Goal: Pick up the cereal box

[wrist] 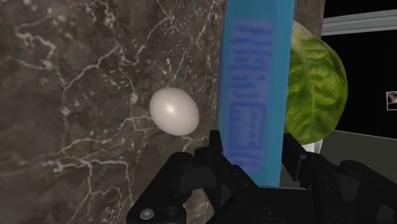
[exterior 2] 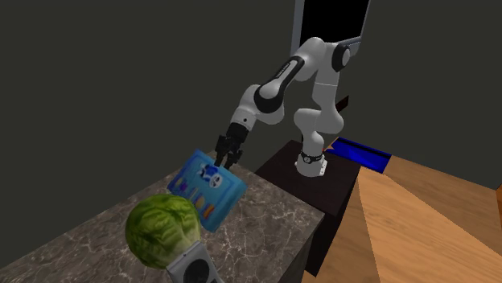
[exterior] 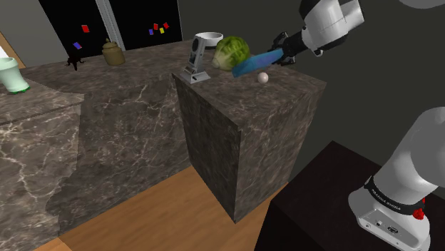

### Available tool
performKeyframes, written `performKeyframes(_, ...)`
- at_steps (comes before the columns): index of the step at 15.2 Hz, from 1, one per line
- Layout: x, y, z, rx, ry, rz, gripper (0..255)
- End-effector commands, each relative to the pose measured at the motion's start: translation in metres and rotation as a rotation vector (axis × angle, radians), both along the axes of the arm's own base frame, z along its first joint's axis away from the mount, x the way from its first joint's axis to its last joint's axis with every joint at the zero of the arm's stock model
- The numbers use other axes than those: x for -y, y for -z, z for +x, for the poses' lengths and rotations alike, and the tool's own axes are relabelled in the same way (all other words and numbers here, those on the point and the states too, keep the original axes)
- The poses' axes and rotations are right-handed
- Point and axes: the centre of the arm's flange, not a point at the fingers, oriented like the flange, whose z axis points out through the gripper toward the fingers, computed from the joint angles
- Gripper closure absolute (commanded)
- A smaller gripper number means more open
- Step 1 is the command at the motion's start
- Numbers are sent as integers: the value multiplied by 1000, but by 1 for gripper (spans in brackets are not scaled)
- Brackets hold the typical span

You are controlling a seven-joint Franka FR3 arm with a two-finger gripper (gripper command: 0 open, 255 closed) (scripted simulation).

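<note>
Cereal box [exterior: 255, 63] [exterior 2: 207, 187] [wrist: 254, 89], blue with printed panels, is hanging tilted over the dark marble counter [exterior: 285, 93] [exterior 2: 265, 217] [wrist: 76, 95], appearing to ride just clear of the stone. The black gripper [exterior: 274, 52] [exterior 2: 224, 158] [wrist: 254, 159] is clamping one narrow end of it, a finger pressing on each broad face. The white arm is reaching out from its dark stand [exterior: 321, 207] [exterior 2: 281, 165] to the counter's corner.

A white egg [exterior: 263, 77] [wrist: 174, 111] is lying on the marble just beside the box. A green lettuce head [exterior: 232, 52] [exterior 2: 163, 227] [wrist: 315, 89] is sitting near the box's far end. A white appliance [exterior: 200, 57] [exterior 2: 197, 268] is standing next to the lettuce. In the shoulder view, a brown jar [exterior: 112, 53] and a pale cup [exterior: 11, 75] are resting well apart on the farther counters.
</note>
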Motion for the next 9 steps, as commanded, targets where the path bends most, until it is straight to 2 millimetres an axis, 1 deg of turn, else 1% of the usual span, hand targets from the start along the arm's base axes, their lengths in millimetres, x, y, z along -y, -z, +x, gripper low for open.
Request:
performKeyframes(1, -1, -13, -1, 3, 0, -1, 255)
performKeyframes(7, -1, -45, -1, 3, 0, -1, 255)
performKeyframes(9, -1, -45, -1, 3, 0, -1, 255)
